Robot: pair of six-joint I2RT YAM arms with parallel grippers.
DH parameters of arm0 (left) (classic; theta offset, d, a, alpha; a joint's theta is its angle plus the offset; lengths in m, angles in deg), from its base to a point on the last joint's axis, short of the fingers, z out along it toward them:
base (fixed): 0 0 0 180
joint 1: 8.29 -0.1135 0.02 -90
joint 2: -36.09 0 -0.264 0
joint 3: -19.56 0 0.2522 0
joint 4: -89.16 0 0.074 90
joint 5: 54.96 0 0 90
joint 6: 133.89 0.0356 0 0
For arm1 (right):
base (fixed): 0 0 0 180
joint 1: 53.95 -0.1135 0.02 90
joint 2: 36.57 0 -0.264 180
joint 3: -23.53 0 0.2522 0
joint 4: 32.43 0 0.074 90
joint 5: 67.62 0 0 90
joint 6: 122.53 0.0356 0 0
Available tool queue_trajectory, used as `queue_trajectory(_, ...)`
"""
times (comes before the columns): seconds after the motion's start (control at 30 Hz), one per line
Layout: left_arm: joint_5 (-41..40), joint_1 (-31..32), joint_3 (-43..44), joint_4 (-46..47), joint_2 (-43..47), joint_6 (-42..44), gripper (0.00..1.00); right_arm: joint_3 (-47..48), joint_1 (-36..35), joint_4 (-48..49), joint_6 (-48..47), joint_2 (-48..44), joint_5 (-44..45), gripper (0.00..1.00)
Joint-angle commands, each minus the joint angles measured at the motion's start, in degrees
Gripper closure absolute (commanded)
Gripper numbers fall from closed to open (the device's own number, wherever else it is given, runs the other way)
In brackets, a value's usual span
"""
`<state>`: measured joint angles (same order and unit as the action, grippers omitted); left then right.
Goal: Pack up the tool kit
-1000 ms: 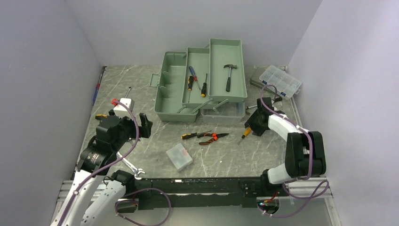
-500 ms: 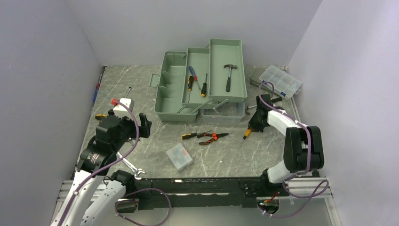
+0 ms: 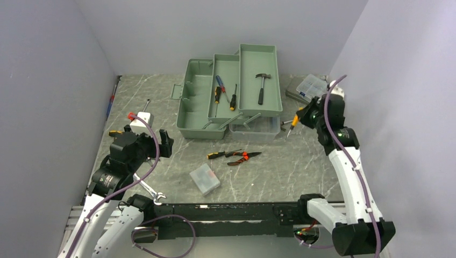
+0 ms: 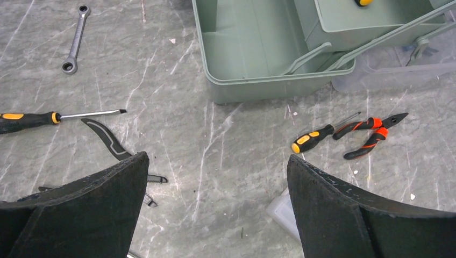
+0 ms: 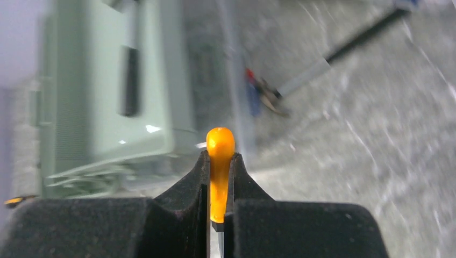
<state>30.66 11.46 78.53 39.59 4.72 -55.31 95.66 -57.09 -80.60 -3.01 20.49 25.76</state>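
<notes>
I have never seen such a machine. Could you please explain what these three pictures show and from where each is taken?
Two robot arms stand at the near edge of a table, each with a two-finger gripper. The wide picture comes from a camera above and behind them; the other two come from cameras on the wrists. On the table stands an open green toolbox with a hammer in it; pliers, a wrench and a small clear box lie around. The left gripper is open and empty. The right gripper is shut on a screwdriver with an orange handle.
</notes>
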Motion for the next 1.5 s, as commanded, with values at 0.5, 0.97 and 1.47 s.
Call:
queue_trajectory(0.5, 2.7, 0.0, 0.1, 2.1, 0.0, 1.1, 0.01, 33.8, -6.2, 18.6, 0.5, 30.2, -27.3, 1.00)
queue_trajectory(0.97, 2.8, 0.0, 0.1, 2.0, -1.8, 1.1, 0.01, 47.7, -8.1, 10.9, -5.0, 44.7, -19.4, 0.72)
queue_trajectory(1.47, 3.9, -0.1, 0.3, 2.2, -4.0, 1.2, 0.01, 41.7, -2.6, 7.7, -0.8, 32.7, -4.6, 0.47)
